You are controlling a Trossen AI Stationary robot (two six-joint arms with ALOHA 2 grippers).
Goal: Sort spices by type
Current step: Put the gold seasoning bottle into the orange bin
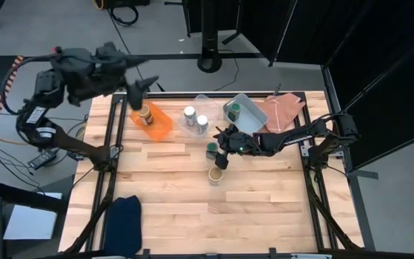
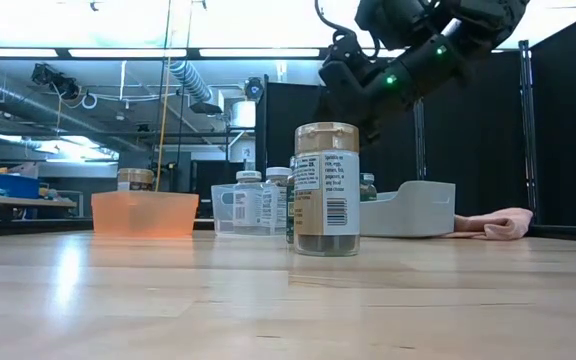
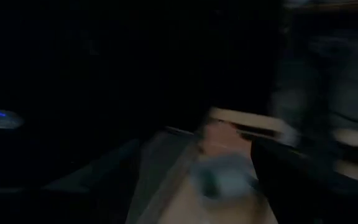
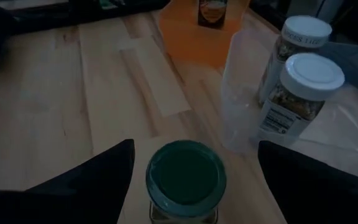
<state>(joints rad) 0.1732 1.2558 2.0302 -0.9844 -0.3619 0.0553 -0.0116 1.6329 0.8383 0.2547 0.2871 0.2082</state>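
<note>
Where jars stand, wooden table (image 1: 192,208)

My left wrist camera gives only dark smear: a pale blurred shape (image 3: 222,177) at lower centre cannot be identified. In the low view, the tan-topped jar (image 2: 326,189) at centre frame hides nearly all of the green-lidded jar behind it, and my right arm (image 2: 418,50) is cut off by the top edge, its fingers only partly visible there. The orange tray (image 2: 145,213) at left hides all but the top of another jar (image 2: 135,179). In my right wrist view, the bottom edge crops the green-lidded jar (image 4: 186,180), and the top edge crops the jar in the orange tray (image 4: 215,12). Label print is too small to read.
</note>
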